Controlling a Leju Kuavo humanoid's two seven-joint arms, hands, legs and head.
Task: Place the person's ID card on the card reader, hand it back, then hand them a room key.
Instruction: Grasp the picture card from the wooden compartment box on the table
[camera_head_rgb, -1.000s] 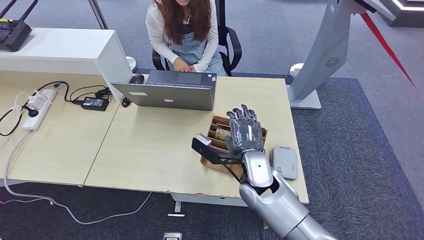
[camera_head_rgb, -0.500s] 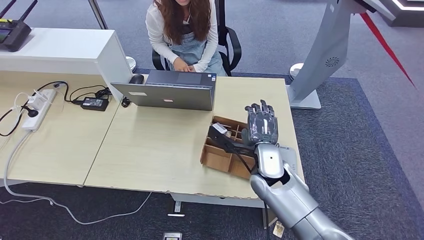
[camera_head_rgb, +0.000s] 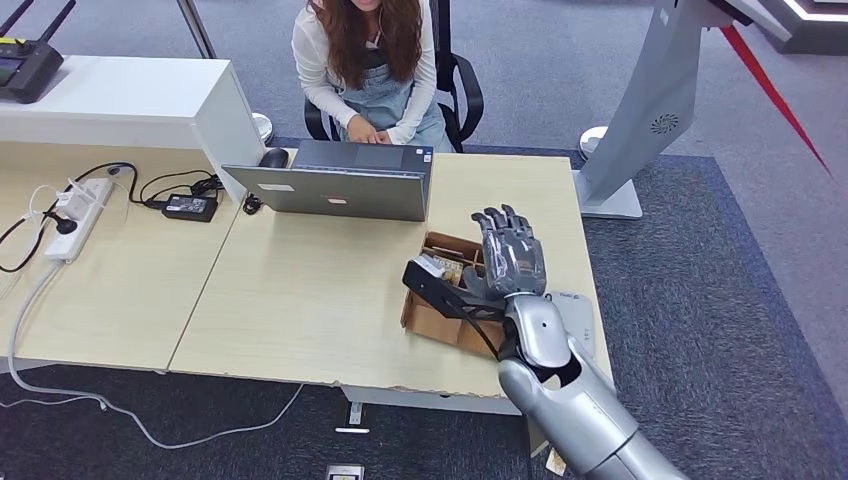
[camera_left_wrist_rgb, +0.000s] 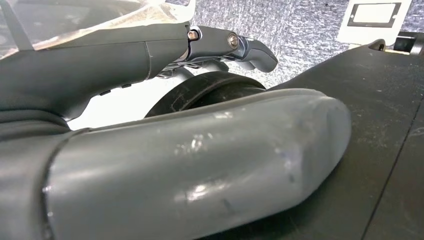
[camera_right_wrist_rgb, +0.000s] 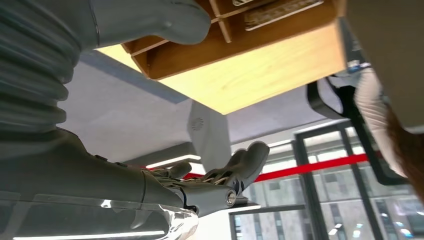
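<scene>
My right hand (camera_head_rgb: 513, 252) hovers over the right end of a brown cardboard divider box (camera_head_rgb: 432, 318), fingers spread and holding nothing. Room key cards (camera_head_rgb: 447, 268) lie in the box's far compartments. The grey card reader (camera_head_rgb: 582, 320) lies flat on the desk just right of the box, partly hidden by my forearm. In the right wrist view the box (camera_right_wrist_rgb: 240, 45) is close by the thumb (camera_right_wrist_rgb: 165, 17), and the fingers (camera_right_wrist_rgb: 235, 172) stretch out empty. My left hand (camera_left_wrist_rgb: 200, 150) hangs low with nothing in it. The person (camera_head_rgb: 365, 60) sits across the desk, hands resting together.
A grey laptop (camera_head_rgb: 335, 190) stands between the box and the person. A power strip (camera_head_rgb: 78, 215), an adapter and cables lie on the left desk. A white counter (camera_head_rgb: 120, 100) is at the far left, and a grey kiosk stand (camera_head_rgb: 640, 120) rises off the desk's right corner.
My right hand swung right from the box's middle to its right end, then eased back slightly left. Its fingers stayed spread. The person and the desk items did not move.
</scene>
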